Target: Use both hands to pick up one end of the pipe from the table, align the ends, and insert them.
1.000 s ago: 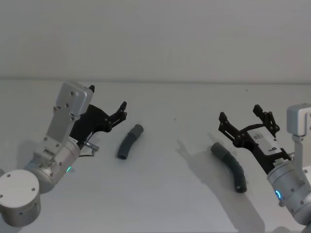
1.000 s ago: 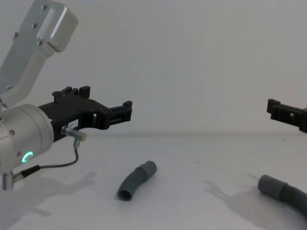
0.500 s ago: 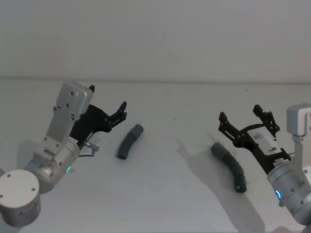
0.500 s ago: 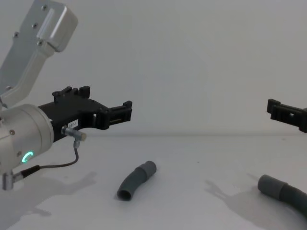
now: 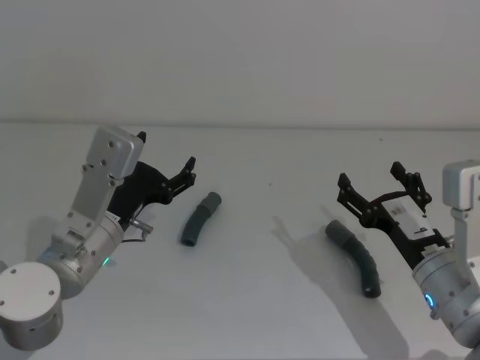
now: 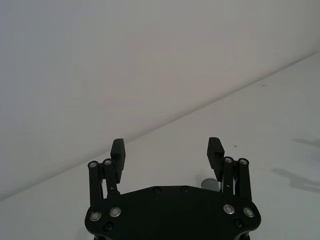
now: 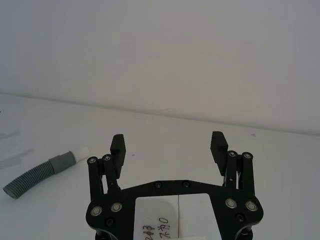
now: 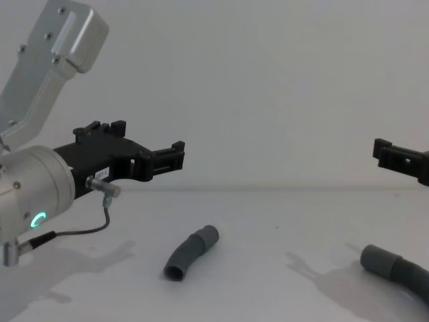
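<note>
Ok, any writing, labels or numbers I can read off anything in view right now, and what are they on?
Nothing can be quoted with confidence.
Right hand: a white sticker on its base carries handwritten characters, turned sideways and cut off by the picture's edge; unreadable.
Left hand: a small white tag on its side has dark print, too small to read.
Short bent tube and ribbed hose: no markings visible.

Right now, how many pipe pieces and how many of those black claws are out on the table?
Pipe pieces: 2, a tube and a hose
Grippers: 2, the left gripper and the right gripper, both open
Total: 4
</note>
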